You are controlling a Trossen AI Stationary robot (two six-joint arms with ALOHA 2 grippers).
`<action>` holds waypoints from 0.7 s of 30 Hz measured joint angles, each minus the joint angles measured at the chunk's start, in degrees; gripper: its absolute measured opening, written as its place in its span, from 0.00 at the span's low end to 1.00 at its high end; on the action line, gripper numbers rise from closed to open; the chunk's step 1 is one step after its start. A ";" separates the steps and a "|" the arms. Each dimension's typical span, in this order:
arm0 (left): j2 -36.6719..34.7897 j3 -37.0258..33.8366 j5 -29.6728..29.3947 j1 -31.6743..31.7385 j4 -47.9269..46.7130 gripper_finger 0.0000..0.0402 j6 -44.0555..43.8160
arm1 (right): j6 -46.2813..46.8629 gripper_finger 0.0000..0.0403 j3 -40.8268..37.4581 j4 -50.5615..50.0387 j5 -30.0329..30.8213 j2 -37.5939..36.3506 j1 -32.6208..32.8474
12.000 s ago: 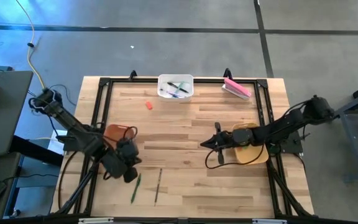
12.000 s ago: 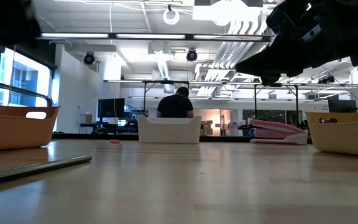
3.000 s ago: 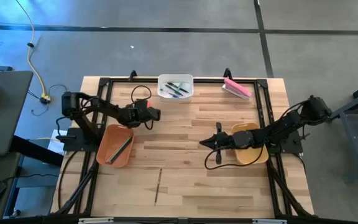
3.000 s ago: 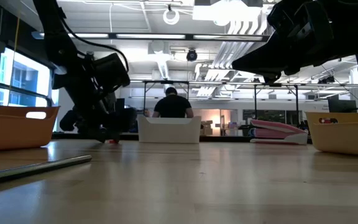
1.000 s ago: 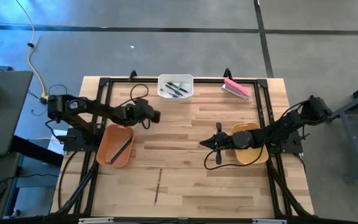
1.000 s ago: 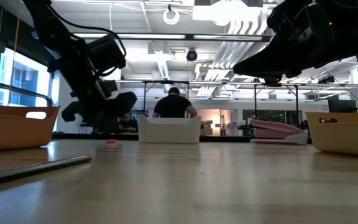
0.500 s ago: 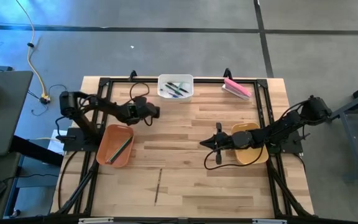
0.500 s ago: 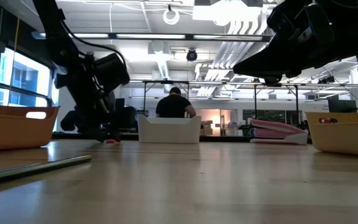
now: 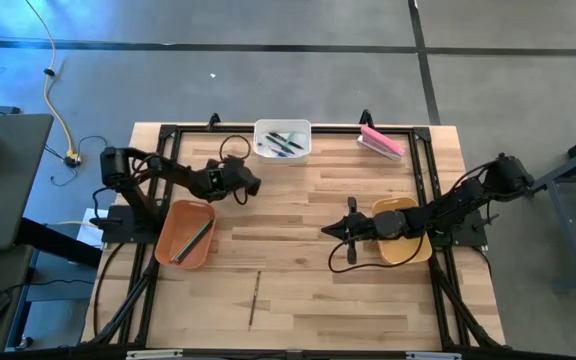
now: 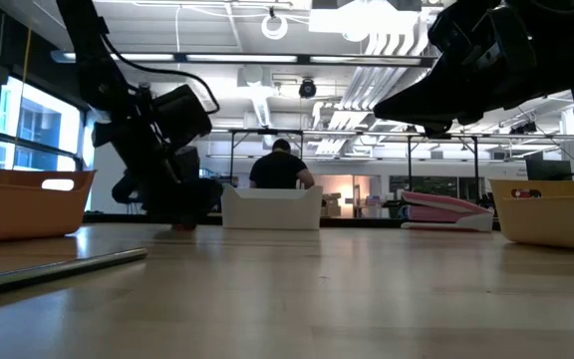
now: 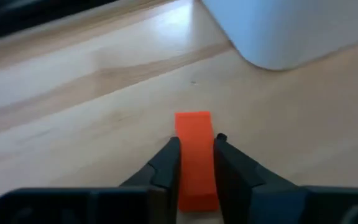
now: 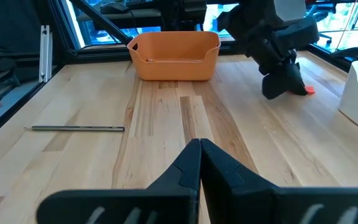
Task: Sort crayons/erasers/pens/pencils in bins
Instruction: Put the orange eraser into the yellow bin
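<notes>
A short red eraser [image 11: 194,149] lies on the table near the white bin [image 9: 283,139], which holds pens. My left gripper [image 11: 196,142] has come down on it at the far left [image 9: 242,178], its fingers on both sides. In the right wrist view the eraser's end [image 12: 308,90] shows beside that gripper. The orange bin [image 9: 186,233] holds a green pencil. Another pencil [image 9: 254,298] lies flat near the front edge. My right gripper [image 9: 326,232] hangs shut above the table in front of the mustard bin [image 9: 403,238]. My left gripper pinches the red eraser's two long sides [image 11: 194,134] between its two fingers. The fingers slant down from the table's left and lie along the eraser. Its far end [image 11: 192,118] sticks out past the fingertips. The eraser lies flat on the table.
A pink block [image 9: 381,141] sits at the far right corner. A black frame [image 9: 168,135] runs along the table's edges. Open wood lies in the middle between the two arms. A person sits in the room beyond the white bin [image 10: 272,207].
My left gripper has sunk toward the table and turned a lot, coming down over the red eraser. The eraser lies where it was, and the gripper now hides it in the low view.
</notes>
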 joint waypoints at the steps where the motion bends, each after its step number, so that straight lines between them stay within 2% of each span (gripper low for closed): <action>1: -0.01 0.00 -0.04 -0.47 -0.11 0.15 1.63 | 0.00 0.00 0.00 0.00 0.00 0.00 0.00; 8: -0.01 -0.07 -0.73 -5.63 -0.38 0.11 12.66 | 0.15 0.00 0.00 -0.68 0.00 0.00 0.00; 16: 0.18 -0.28 1.63 -15.67 5.47 0.11 17.78 | 3.27 0.00 0.00 -1.77 0.00 0.02 -0.28; 18: 0.34 -0.33 3.42 -18.27 8.86 0.11 19.53 | 5.05 0.00 0.00 -1.76 -0.14 0.02 -0.92; 21: 0.51 -0.35 9.16 -21.97 14.37 0.11 21.70 | 8.52 0.00 0.00 -1.77 -0.17 0.10 -2.43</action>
